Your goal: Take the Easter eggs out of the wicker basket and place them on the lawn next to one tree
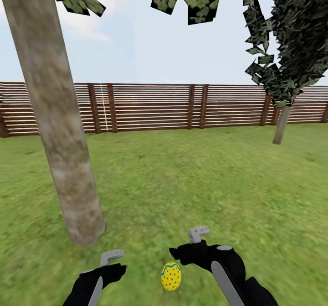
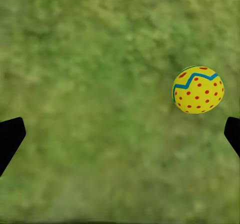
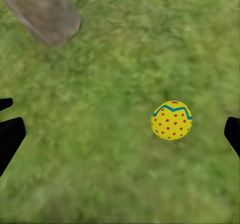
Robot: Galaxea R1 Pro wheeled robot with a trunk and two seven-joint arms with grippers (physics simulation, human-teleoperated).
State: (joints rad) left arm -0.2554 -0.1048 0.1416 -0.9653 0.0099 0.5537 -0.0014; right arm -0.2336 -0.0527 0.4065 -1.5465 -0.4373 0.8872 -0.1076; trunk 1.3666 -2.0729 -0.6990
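In the head view, the left gripper (image 1: 112, 256) and the right gripper (image 1: 199, 234) are seen low in the frame above the lawn (image 1: 196, 178), neither grasping anything, with one Easter egg (image 1: 171, 276) lying on the grass between them, near the tree (image 1: 59, 123) at left. In the left wrist view, the spread fingers (image 2: 10, 136) are seen at the frame's edges, the egg (image 2: 198, 90) resting at upper right. In the right wrist view, the fingers (image 3: 11, 134) are likewise parted, the egg (image 3: 171, 120) lies right of centre and the trunk (image 3: 42, 9) is at upper left; no writing is seen.
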